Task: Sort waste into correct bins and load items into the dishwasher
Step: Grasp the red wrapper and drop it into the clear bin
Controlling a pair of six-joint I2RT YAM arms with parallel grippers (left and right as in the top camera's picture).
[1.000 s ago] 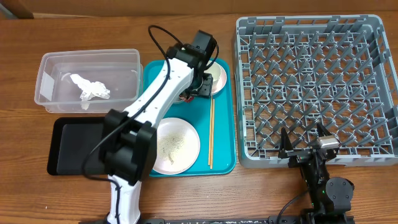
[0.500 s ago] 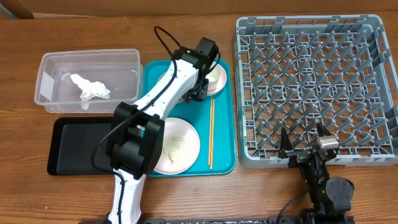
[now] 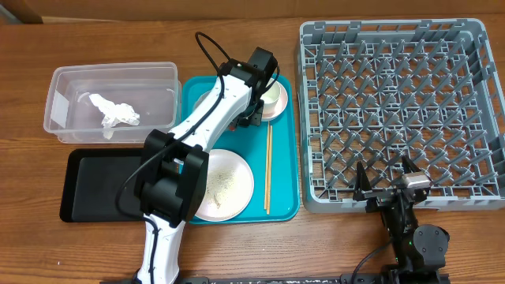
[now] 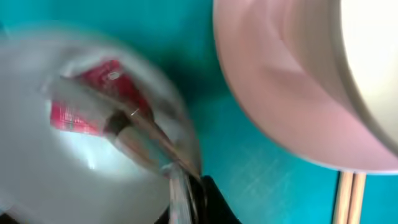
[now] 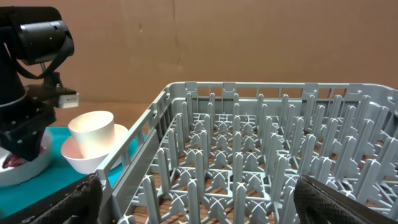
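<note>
On my overhead feed, a teal serving tray (image 3: 284, 177) lies near the middle of the wooden surface (image 3: 118, 31). My right wrist camera shows a plain brown wall (image 5: 249, 37) at the far side.

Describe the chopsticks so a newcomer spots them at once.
Find the teal tray just left of the grey dish rack. Along the tray's right side lie the chopsticks: thin, pale wooden sticks, the only long straight thing on it.
</note>
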